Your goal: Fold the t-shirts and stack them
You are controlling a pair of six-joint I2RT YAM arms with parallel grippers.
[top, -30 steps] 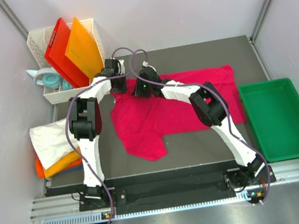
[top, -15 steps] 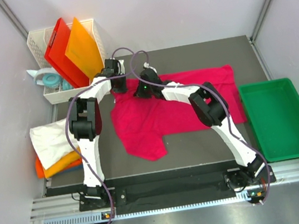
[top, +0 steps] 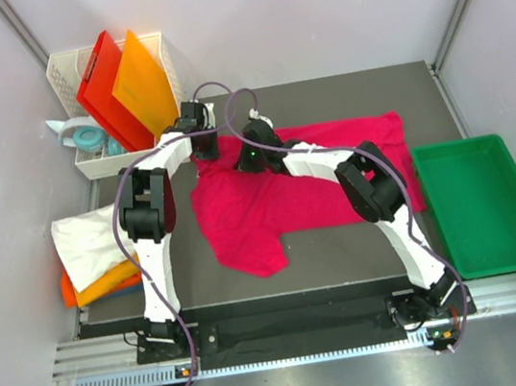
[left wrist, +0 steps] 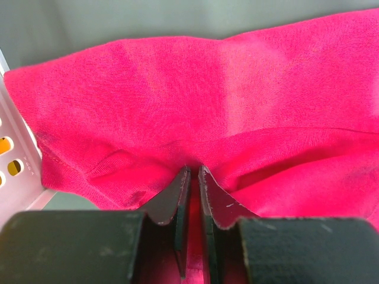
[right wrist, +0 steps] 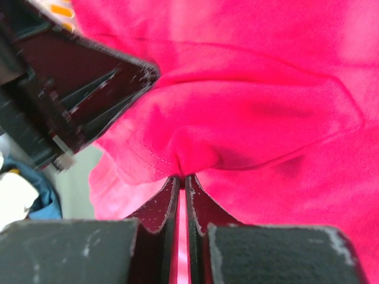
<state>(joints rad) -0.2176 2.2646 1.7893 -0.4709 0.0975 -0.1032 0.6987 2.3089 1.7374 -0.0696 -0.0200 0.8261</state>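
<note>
L gripper (left wrist: pixel 192 173): jaws narrow, pinching fold of crimson-pink t-shirt (top: pixel 269 201) at its far-left edge | R gripper (right wrist: pixel 182 177): jaws narrow, clamped on same shirt, just beside L | shirt spread mid table (top: pixel 335 254) | white t-shirt (top: pixel 85 240) atop orange t-shirt (top: pixel 97 287), table's left edge

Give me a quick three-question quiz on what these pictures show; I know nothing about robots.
1. True or false: the left gripper and the right gripper are both shut on the pink t-shirt.
2. Where does the white t-shirt lie? A: on the folded orange t-shirt at the table's left edge. B: in a green tray. C: under the pink one.
3. Fill in: the red board and the orange board stand in a white ____.

Key: 1 true; 2 A; 3 basket.
</note>
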